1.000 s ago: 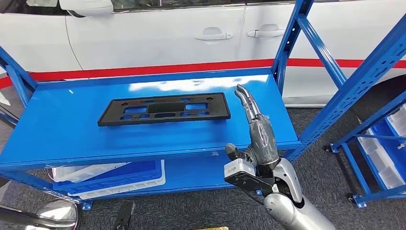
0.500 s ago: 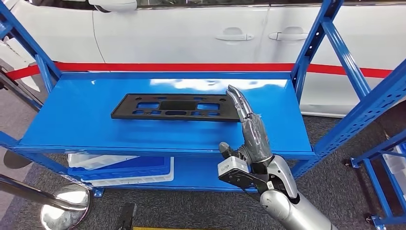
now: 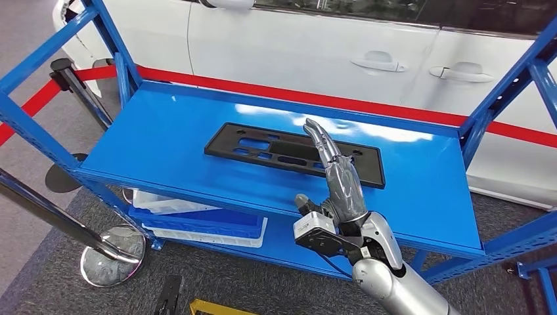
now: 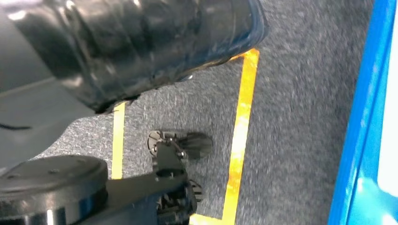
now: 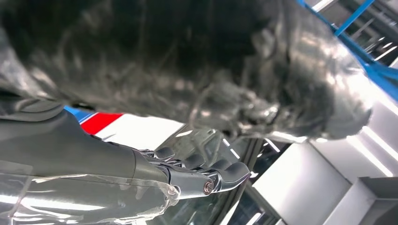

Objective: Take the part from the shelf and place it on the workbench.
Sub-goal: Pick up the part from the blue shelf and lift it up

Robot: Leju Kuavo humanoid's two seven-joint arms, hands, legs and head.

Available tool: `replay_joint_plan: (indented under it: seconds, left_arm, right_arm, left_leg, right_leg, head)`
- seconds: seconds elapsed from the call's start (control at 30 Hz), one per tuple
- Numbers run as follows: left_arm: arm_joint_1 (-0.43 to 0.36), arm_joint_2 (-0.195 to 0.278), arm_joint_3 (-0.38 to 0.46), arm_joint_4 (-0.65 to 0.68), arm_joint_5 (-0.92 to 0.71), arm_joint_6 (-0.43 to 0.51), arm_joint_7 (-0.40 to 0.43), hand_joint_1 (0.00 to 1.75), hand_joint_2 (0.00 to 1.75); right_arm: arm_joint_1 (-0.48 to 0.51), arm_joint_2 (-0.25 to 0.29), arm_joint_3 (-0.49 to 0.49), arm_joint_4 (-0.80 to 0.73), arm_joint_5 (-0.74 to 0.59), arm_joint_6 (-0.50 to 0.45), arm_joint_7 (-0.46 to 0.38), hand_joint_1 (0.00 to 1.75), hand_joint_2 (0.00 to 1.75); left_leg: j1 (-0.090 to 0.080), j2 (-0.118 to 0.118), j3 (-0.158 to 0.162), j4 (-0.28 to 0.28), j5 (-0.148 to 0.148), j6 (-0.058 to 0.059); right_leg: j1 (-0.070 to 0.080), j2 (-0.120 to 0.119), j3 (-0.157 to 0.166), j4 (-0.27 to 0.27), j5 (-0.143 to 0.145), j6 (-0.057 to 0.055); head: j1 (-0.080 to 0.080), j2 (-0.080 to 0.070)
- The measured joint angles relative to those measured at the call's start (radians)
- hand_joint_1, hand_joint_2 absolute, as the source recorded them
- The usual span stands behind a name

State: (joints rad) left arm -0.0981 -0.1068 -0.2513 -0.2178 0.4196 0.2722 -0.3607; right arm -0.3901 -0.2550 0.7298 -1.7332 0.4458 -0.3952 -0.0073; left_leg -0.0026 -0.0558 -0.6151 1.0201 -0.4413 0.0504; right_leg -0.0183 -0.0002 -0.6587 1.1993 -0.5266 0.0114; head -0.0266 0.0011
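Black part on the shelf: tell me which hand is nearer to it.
Right. The right hand is raised over the black part's near edge, holding nothing. The left arm hangs down over the floor.

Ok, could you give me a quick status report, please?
Right hand open, raised over the shelf. Black part flat on the shelf, not gripped. Nothing in the way.

right robot hand (image 3: pixel 341 187) raised, fingers straight, apart from thumb, holding nothing
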Motion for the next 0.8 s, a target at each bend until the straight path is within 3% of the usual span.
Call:
replay_joint_plan:
  seconds: [0.03,0.1,0.23,0.27,0.33,0.4,0.43,0.47,0.53,0.6,0.73,0.8]
  left_arm:
    - [0.0,0.0,-0.001,0.0,0.0,0.0,0.001,0.0,0.0]
    - [0.001,0.0,-0.002,0.0,0.0,-0.001,0.003,0.0,0.0]
    - [0.003,0.002,-0.005,0.0,0.0,-0.001,0.006,0.0,0.0]
    - [0.003,0.003,-0.006,0.0,0.0,-0.001,0.006,0.0,0.0]
    - [0.001,0.004,-0.007,0.0,0.0,-0.001,0.008,0.0,0.0]
    - [0.0,0.004,-0.008,0.0,0.0,-0.002,0.013,0.0,0.0]
    - [0.0,0.004,-0.009,0.0,0.0,-0.002,0.016,0.0,0.0]
    - [0.001,0.004,-0.009,0.0,0.0,-0.002,0.018,0.0,0.0]
    - [-0.002,0.004,-0.009,0.0,-0.001,-0.004,0.023,0.0,0.0]
    - [-0.007,0.004,-0.013,0.0,-0.002,-0.005,0.029,0.0,0.0]
    - [-0.012,0.002,-0.031,0.0,-0.006,-0.006,0.043,0.0,0.0]
    - [-0.014,0.002,-0.042,0.0,-0.01,-0.006,0.052,0.0,0.0]
  right_arm:
    - [-0.002,0.0,0.0,0.002,-0.004,0.001,-0.003,0.0,0.0]
    - [-0.005,0.004,0.0,0.006,-0.009,0.002,-0.006,0.0,0.0]
    - [-0.008,0.011,0.002,0.011,-0.014,0.004,-0.007,0.0,0.0]
    - [-0.01,0.014,0.002,0.012,-0.015,0.003,-0.008,0.0,0.0]
    - [-0.011,0.019,0.003,0.014,-0.023,0.002,-0.012,0.0,0.0]
    - [-0.012,0.023,0.004,0.02,-0.035,0.0,-0.017,0.0,0.87]
    - [-0.013,0.026,0.005,0.025,-0.04,-0.002,-0.019,0.0,1.31]
    - [-0.015,0.031,0.006,0.029,-0.045,-0.002,-0.021,0.0,1.75]
    - [-0.026,0.042,0.009,0.04,-0.056,-0.001,-0.025,0.0,1.75]
    - [-0.048,0.054,0.011,0.056,-0.071,0.007,-0.027,0.0,1.75]
    - [-0.099,0.076,0.027,0.112,-0.073,0.023,-0.025,0.0,1.75]
    - [-0.134,0.091,0.042,0.157,-0.054,0.033,-0.013,0.0,1.75]
  left_leg:
    - [-0.002,-0.006,-0.001,0.007,-0.005,-0.003]
    - [-0.004,-0.013,-0.006,0.017,-0.011,-0.012]
    - [-0.004,-0.003,-0.014,0.029,-0.02,-0.031]
    - [-0.003,0.009,-0.026,0.056,-0.038,-0.038]
    - [0.002,0.034,-0.078,0.165,-0.094,-0.052]
    - [0.01,0.045,-0.132,0.274,-0.13,-0.062]
    - [0.012,0.047,-0.138,0.283,-0.122,-0.064]
    - [0.014,0.048,-0.124,0.251,-0.096,-0.065]
    - [0.015,0.052,-0.057,0.112,-0.029,-0.062]
    - [0.011,0.054,-0.01,0.013,0.0,-0.054]
    - [0.013,0.048,-0.003,-0.008,0.003,-0.056]
    - [0.012,0.047,-0.003,-0.008,0.003,-0.054]
  right_leg:
    - [0.001,0.003,0.024,-0.064,0.031,-0.003]
    - [0.002,0.009,0.052,-0.133,0.052,-0.009]
    - [-0.001,0.009,0.06,-0.149,0.057,-0.024]
    - [-0.005,0.006,0.063,-0.155,0.059,-0.027]
    - [-0.007,-0.001,0.066,-0.159,0.06,-0.031]
    - [-0.007,-0.008,0.067,-0.159,0.06,-0.032]
    - [-0.007,-0.01,0.067,-0.159,0.059,-0.032]
    - [-0.008,-0.011,0.068,-0.159,0.059,-0.032]
    - [-0.009,-0.011,0.069,-0.158,0.057,-0.028]
    - [-0.005,-0.011,0.068,-0.158,0.056,-0.02]
    - [0.004,-0.014,0.07,-0.16,0.054,-0.044]
    - [0.005,-0.016,0.073,-0.167,0.057,-0.041]
  head:
    - [0.0,0.0]
    - [-0.001,0.0]
    - [-0.005,0.0]
    - [-0.009,0.0]
    - [-0.018,0.0]
    - [-0.019,0.0]
    - [-0.019,0.0]
    - [-0.019,0.0]
    - [-0.019,0.0]
    - [-0.019,0.0]
    - [-0.017,0.0]
    - [-0.016,0.0]
